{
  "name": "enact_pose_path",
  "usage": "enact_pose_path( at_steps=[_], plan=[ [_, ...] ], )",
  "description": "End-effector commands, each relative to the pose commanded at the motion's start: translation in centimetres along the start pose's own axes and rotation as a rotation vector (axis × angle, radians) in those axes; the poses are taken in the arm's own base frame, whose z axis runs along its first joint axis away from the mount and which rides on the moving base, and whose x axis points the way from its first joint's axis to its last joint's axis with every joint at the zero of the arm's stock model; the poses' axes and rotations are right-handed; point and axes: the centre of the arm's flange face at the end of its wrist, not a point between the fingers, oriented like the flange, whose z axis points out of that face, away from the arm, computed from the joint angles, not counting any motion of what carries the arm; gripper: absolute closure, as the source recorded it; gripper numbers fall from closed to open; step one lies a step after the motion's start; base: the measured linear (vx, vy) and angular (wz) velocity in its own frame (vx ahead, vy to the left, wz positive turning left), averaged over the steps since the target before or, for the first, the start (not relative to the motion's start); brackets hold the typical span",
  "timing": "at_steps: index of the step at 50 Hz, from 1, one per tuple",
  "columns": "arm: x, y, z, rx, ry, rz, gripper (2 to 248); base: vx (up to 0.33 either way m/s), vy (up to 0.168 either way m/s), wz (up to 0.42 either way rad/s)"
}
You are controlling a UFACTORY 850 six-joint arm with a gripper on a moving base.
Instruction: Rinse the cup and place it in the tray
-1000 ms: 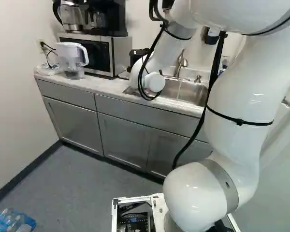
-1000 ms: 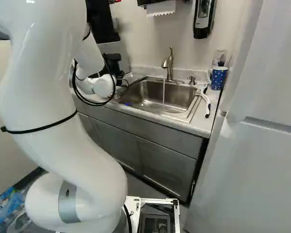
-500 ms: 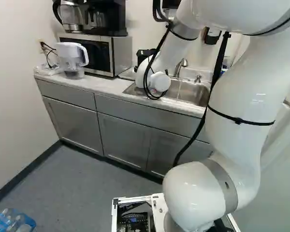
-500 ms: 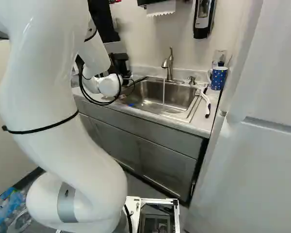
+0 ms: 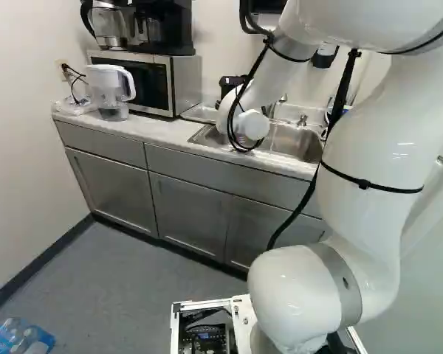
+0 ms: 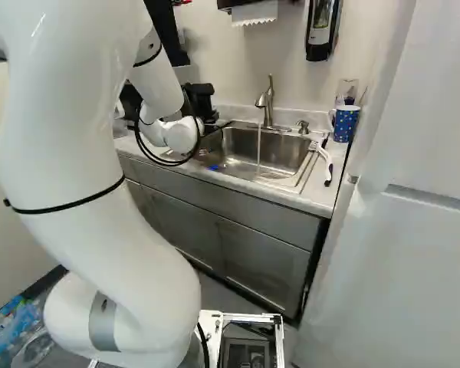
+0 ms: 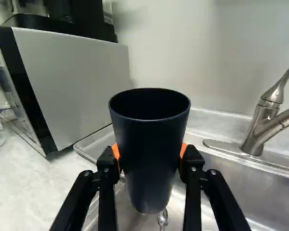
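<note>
1. Cup (image 7: 150, 139): one, dark, upright, mouth up; is hanging in the gripper by the end of the sink (image 6: 291, 146) nearer the microwave (image 7: 77, 77).
2. Gripper (image 7: 150, 152): one; is holding the cup from two sides, orange pads (image 7: 115, 152) pressing on its wall.
3. Water (image 6: 258, 149): one thin stream; is falling from the tap (image 6: 267, 103) into the sink, well apart from the cup.
4. Tray (image 7: 97, 141): one, probable; a shallow rimmed piece is lying beyond the cup, between microwave and sink.
5. Step in hand: apparently the rinse, the cup being on its way to the stream; whether its inside is wet, cannot tell.
6. Next move, as judged: is calling for a level shift towards the tap, mouth coming under the stream, then a tilt over the sink to empty it. Setting down in the tray is waiting on that.
7. Hazard: the cup's base may be catching the sink's rim if carried low.
</note>
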Motion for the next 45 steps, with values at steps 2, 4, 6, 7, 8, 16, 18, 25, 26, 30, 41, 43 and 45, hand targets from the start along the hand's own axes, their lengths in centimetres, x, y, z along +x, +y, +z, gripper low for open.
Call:
enact_pose_path(
  at_steps=[2, 4, 6, 7, 8, 16, 18, 25, 26, 30, 41, 43, 45],
  plan=[
    [0.0, 0.3, 0.0, -0.006, 0.0, 0.0, 124, 0.0, 0.0, 0.0],
    [0.0, 0.6, 0.0, -0.012, 0.0, 0.001, 124, 0.0, 0.0, 0.0],
    [0.0, 0.9, -0.1, -0.017, 0.0, 0.001, 124, 0.0, 0.0, 0.0],
    [0.0, 1.0, -0.1, -0.02, 0.0, 0.001, 124, 0.0, 0.0, 0.0],
    [0.0, 1.2, -0.1, -0.024, 0.0, 0.001, 124, 0.0, 0.0, 0.0],
    [0.0, 2.4, -0.2, -0.046, -0.001, 0.003, 124, 0.0, 0.0, 0.0],
    [0.0, 2.7, -0.3, -0.052, -0.001, 0.003, 124, 0.0, 0.0, 0.0],
    [-0.1, 3.7, -0.8, -0.072, -0.002, 0.005, 124, 0.0, 0.0, 0.0],
    [-0.1, 3.8, -0.8, -0.075, -0.003, 0.005, 124, 0.0, 0.0, 0.0],
    [-0.3, 4.4, -1.1, -0.087, -0.008, 0.006, 124, 0.0, 0.0, 0.0],
    [-1.4, 6.0, -1.9, -0.12, -0.031, 0.01, 124, 0.0, 0.0, 0.0],
    [-1.6, 6.2, -2.1, -0.126, -0.035, 0.01, 124, 0.0, 0.0, 0.0],
    [-1.9, 6.5, -2.3, -0.132, -0.04, 0.011, 124, 0.0, 0.0, 0.0]
  ],
)
